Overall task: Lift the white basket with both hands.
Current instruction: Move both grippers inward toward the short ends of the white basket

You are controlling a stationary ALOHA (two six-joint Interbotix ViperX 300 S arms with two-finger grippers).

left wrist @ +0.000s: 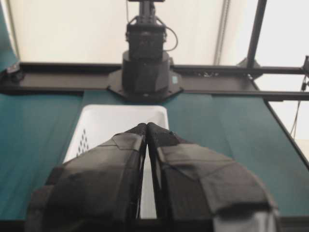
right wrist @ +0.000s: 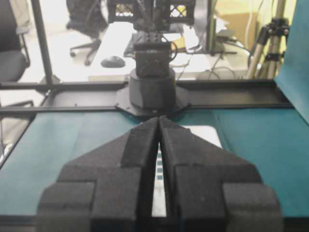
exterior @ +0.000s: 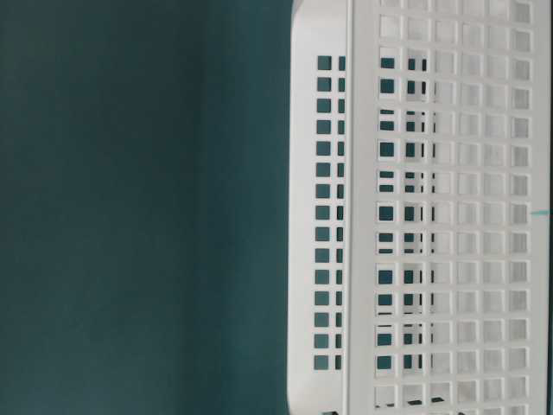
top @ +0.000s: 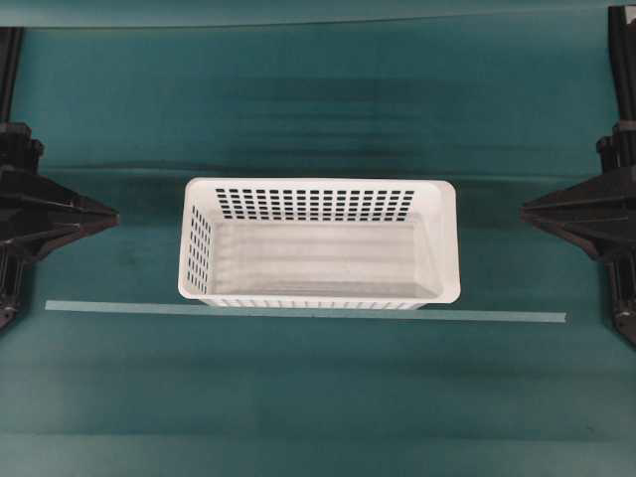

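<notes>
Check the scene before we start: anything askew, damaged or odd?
Nothing stands out. The white basket sits upright and empty mid-table, roughly square to the pale tape line along its near side. The left gripper and right gripper wait at the sides, fingers closed, clear of the basket.

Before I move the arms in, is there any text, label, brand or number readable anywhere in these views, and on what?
None readable.
White basket: plain plastic, no label or marking visible.
Left gripper and right gripper: plain black, no print.
Pale strip on the green table: blank.
Background clutter in the right wrist view: too blurred to read.
</notes>
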